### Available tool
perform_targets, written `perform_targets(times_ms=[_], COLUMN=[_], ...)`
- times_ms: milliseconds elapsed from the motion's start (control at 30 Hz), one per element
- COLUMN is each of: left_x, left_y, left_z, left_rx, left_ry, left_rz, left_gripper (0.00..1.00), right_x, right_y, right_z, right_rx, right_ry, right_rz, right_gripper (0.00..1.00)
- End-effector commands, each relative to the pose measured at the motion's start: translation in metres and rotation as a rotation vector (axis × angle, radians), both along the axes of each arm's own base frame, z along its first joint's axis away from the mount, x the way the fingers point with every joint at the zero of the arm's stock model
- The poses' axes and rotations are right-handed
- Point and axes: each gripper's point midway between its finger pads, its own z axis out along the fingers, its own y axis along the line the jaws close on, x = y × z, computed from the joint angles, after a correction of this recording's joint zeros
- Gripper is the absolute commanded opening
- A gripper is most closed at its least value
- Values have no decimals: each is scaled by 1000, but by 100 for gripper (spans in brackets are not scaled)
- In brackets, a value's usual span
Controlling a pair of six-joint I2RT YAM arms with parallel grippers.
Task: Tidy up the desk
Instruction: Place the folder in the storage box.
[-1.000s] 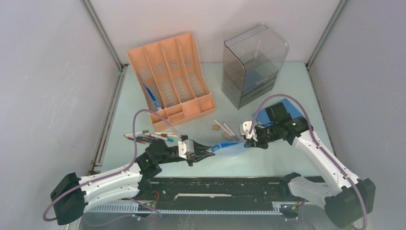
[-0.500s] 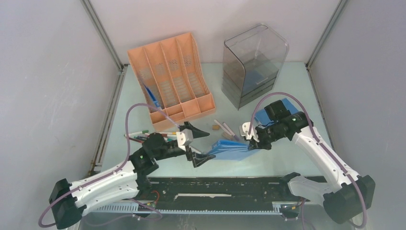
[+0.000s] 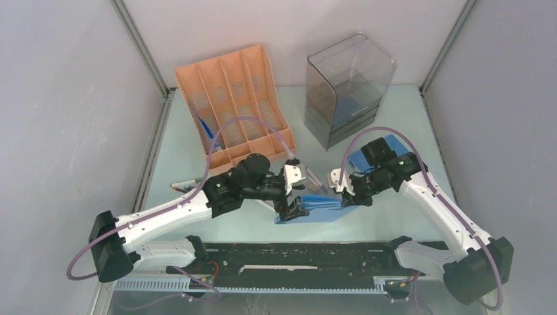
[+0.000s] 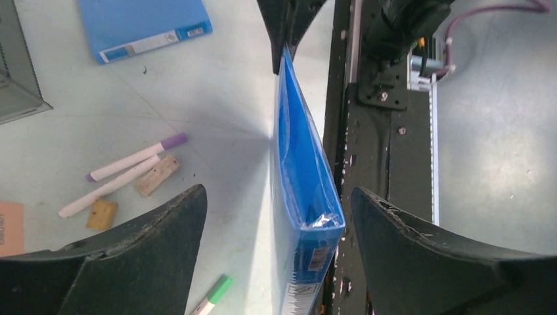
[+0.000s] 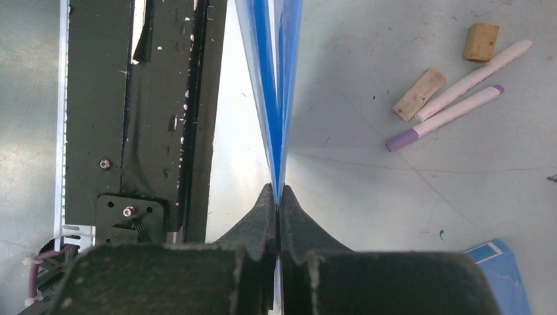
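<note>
One pale mint-green flat desk (image 3: pixel 394 220), two flat blue plastic folders (image 3: pixel 320 211), one orange plastic four-slot file rack (image 3: pixel 236 98), one smoky transparent plastic drawer unit (image 3: pixel 348 85), two brown cork stoppers (image 4: pixel 157 176), two slim pale markers (image 4: pixel 134 158), one more blue folder standing in the rack, several coloured-cap markers (image 3: pixel 186 186) partly hidden, number unclear.

A robotics lab cell: grey panels (image 3: pixel 59 131) on aluminium posts (image 3: pixel 139 47) wall in the bench (image 3: pixel 177 151), robot arms (image 3: pixel 164 216) bolted at its near edge.

A blue folder (image 3: pixel 315 211) sat near the centre of the desk (image 3: pixel 177 138). The right gripper (image 3: pixel 345 195) pinched its three o'clock end, and the left gripper (image 3: pixel 293 195) straddled its nine o'clock end, jaws apart. An orange file sorter (image 3: pixel 233 108) stood at eleven o'clock and a smoked drawer unit (image 3: pixel 348 88) at one.
</note>
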Motion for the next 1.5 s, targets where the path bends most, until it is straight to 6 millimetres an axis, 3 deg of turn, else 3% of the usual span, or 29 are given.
perform_targets(times_ms=[0,267,333,467,500,533,567,667,767,800,967,1167,1467], left_x=[-1,10,10,12,12,13,14,11,7,6,13,42,96], left_y=[-1,-6,-7,-9,-8,-8,-8,-5,2,5,28,81,179], left_z=[1,-13,-18,-21,-21,-20,-17,-7,4,5,15,35,70], left_rx=[107,275,309,359,360,355,344,288,205,181,66,-99,-334], left_ry=[-79,-154,-148,-121,-117,-117,-120,-128,-133,-132,-131,-114,-172], left_rz=[-22,-3,-16,-10,-4,4,15,32,52,63,196,534,1090], left_gripper=[85,59,46,5,1,0,0,0,0,0,0,0,0], right_x=[3,3,3,3,4,3,4,3,-1,-1,4,19,38], right_y=[6,6,6,6,6,6,7,9,12,11,-1,-19,-26], right_z=[11,10,10,10,10,10,11,20,35,41,72,96,86], right_rx=[20,16,17,15,16,19,27,68,141,165,281,349,334], right_ry=[-19,-16,-13,-10,-10,-9,-9,-3,-11,-19,-78,-176,-166], right_rz=[13,8,9,8,7,6,1,-24,-28,-34,-129,-277,-359], right_gripper=[0,0,0,0,0,0,8,55,80,83,91,93,94])
